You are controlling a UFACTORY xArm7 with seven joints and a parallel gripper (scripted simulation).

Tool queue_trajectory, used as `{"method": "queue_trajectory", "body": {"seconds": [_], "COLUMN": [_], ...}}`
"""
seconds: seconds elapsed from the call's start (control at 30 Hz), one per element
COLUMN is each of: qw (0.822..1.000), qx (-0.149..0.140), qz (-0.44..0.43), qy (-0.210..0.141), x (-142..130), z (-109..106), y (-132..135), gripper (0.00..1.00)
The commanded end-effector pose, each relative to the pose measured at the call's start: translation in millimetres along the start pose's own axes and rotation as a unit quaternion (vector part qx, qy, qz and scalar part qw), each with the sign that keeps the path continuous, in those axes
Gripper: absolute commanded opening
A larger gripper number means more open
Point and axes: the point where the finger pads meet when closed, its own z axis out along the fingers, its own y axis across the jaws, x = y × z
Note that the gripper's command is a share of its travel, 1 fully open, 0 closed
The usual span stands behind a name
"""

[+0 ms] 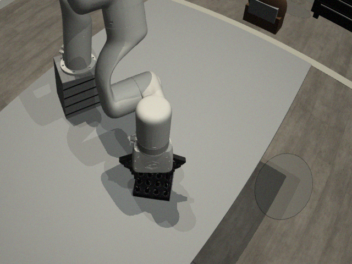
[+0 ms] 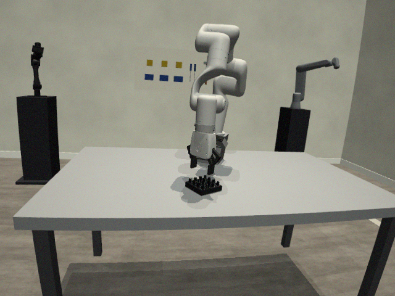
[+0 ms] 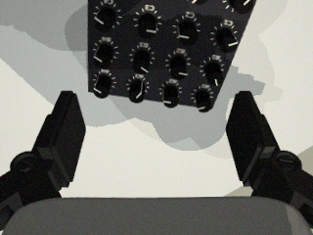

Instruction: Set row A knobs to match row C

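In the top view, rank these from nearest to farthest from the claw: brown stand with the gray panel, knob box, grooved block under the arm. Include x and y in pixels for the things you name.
From the claw (image 1: 152, 163) (image 2: 202, 169) (image 3: 156, 110):
1. Knob box (image 1: 152, 186) (image 2: 204, 187) (image 3: 161, 44), just below it in the view.
2. Grooved block (image 1: 81, 93) (image 2: 223, 143), upper left.
3. Brown stand (image 1: 255, 20), far upper right, off the table.
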Motion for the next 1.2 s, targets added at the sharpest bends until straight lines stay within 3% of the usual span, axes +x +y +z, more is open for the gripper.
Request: {"method": "queue_trajectory", "body": {"seconds": [0.0,0.3,0.33,0.57,0.8,0.87,0.93,1.17], "qw": [0.997,0.981,0.972,0.940,0.895,0.895,0.867,0.808], "qx": [-0.005,-0.006,-0.006,-0.005,-0.004,-0.004,-0.004,-0.001], "qz": [-0.078,-0.192,-0.237,-0.341,-0.447,-0.447,-0.498,-0.589], "qy": [0.001,-0.002,-0.003,-0.006,-0.010,-0.010,-0.012,-0.016], "x": [-4.4,-9.1,-11.1,-15.9,-21.4,-21.4,-24.3,-29.8], "z": [-2.6,-5.2,-6.4,-9.4,-13.0,-13.0,-15.1,-19.2], "y": [4.8,11.2,13.7,19.8,26.3,26.3,29.6,35.8], "gripper": [1.00,1.00,1.00,1.00,1.00,1.00,1.00,1.00]}}
